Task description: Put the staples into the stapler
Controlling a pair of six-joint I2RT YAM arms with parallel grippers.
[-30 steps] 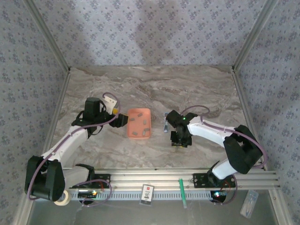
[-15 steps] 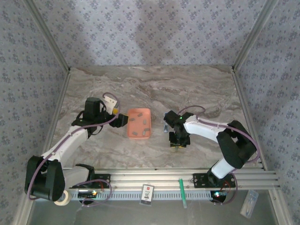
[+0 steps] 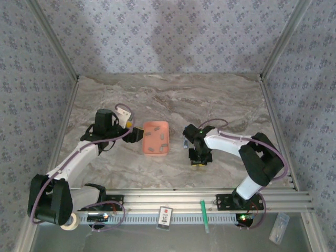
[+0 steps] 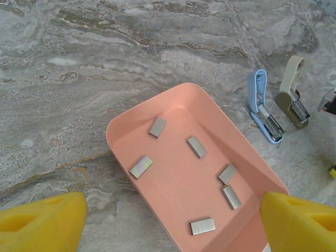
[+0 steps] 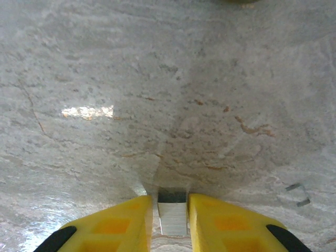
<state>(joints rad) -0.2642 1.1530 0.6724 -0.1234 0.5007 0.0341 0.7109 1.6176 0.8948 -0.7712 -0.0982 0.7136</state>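
The light-blue stapler (image 4: 261,105) lies open on the marble, its silver rail showing, just right of the orange tray (image 4: 118,137); from above, the stapler (image 3: 186,138) sits between tray and right arm. Several grey staples (image 4: 197,146) lie scattered in the tray (image 3: 148,151). My left gripper (image 4: 173,231) is open, its yellow fingers (image 4: 47,220) held high by the tray's left side. Low over the table just right of the stapler, my right gripper (image 5: 172,218) is closing around a short grey staple strip (image 5: 172,212). The right gripper (image 3: 200,159) points almost straight down.
A beige stapler-like object (image 4: 291,94) lies open right next to the blue stapler. Two loose bent staples (image 5: 297,193) lie on the marble (image 3: 173,100). A green pen (image 3: 203,215), a card (image 3: 165,217) and a tape roll (image 3: 70,222) lie along the near rail.
My right arm's elbow has swung left and the gripper has shifted slightly left and down to the strip. The left arm has not moved.
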